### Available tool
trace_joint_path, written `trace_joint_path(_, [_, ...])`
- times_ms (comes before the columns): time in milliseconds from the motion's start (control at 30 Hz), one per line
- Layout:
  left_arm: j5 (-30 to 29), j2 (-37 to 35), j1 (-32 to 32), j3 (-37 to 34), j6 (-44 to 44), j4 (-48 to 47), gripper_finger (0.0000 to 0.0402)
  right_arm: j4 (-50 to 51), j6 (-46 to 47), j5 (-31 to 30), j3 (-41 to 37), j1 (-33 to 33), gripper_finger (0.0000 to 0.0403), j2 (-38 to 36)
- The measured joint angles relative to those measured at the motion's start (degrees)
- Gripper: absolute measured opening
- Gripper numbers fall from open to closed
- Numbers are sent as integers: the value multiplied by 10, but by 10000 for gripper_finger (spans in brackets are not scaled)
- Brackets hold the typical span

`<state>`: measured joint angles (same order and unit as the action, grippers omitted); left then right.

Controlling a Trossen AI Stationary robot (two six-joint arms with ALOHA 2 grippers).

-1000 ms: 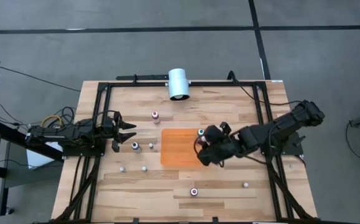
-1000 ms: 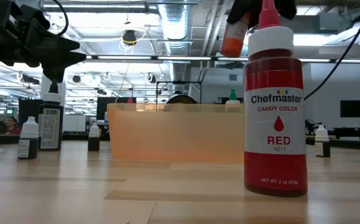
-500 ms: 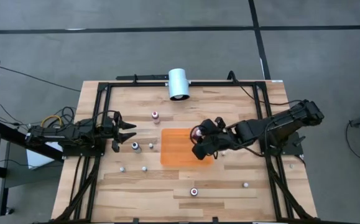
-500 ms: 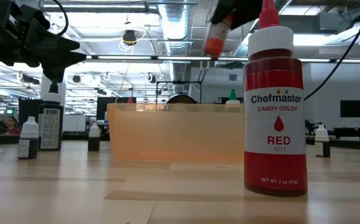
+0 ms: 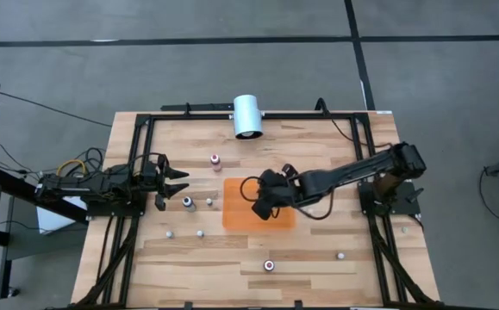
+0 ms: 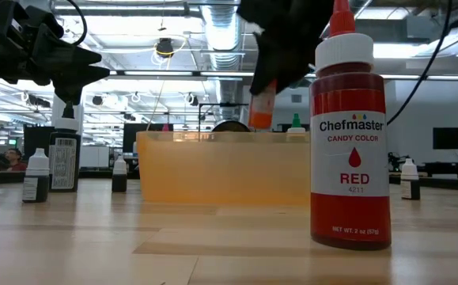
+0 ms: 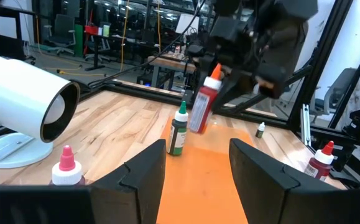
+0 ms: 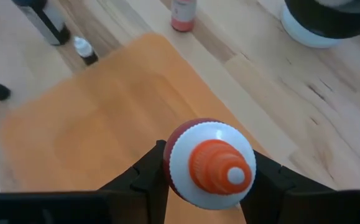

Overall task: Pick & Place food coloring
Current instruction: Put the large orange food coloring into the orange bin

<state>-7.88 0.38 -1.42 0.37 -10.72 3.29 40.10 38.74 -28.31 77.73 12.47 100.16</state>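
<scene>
r claw (image 5: 262, 195) clenched on orange-top bottle (image 8: 209, 163), tilted, over orange mat (image 5: 236, 211) | l claw (image 5: 180, 183) open, idle at table's left | risk: tilted bottle tips when set down

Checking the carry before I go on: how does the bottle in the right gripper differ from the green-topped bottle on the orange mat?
The held bottle has an orange tip and red body; the green-topped bottle has a dark body. The held bottle hangs tilted above the orange mat, clamped in the right gripper; the green-topped bottle stands upright on the mat, free. The held bottle looks bigger. Both have pointed dropper tops.
</scene>
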Motion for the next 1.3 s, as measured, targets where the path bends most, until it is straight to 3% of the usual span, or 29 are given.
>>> trace_joint_path(367, [0, 0, 0, 0, 0, 0, 169, 3, -6, -1, 0, -18, 155, 68])
trace_joint_path(667, [0, 0, 0, 0, 9, 0, 169, 2, -18, -25, 0, -30, 148, 72])
trace_joint_path(1300, [-1, 3, 0, 0, 15, 0, 169, -12, -13, -1, 0, -36, 152, 116])
